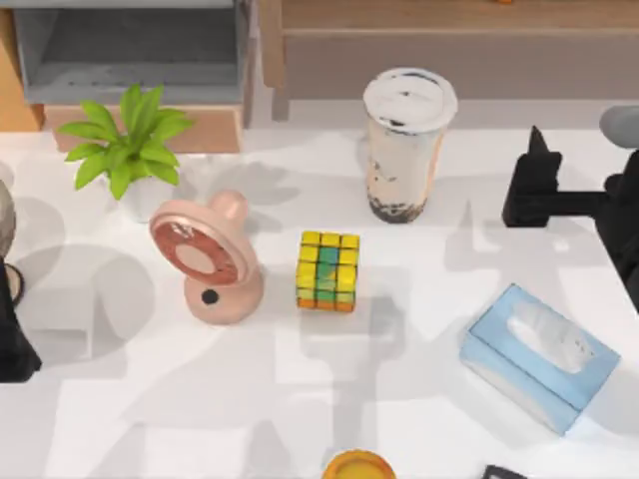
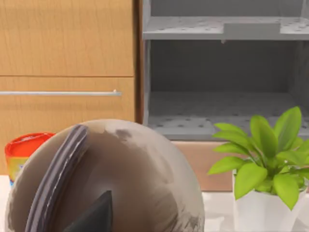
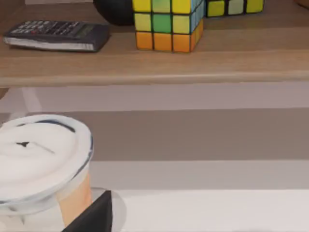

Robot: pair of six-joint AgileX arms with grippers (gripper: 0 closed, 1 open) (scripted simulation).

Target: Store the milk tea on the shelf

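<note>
clear plastic milk tea (image 1: 407,145) (matt lid), wooden shelf (image 1: 449,40).

Matte black arms, pointed black fingers (image 1: 540,150)

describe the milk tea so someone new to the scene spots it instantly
Start at the long brown shelf along the table's back edge. Just in front of it stands the milk tea, a tall clear cup with a white lid, beige drink and dark pearls, taller than the colourful cube nearer the table's middle.
</note>
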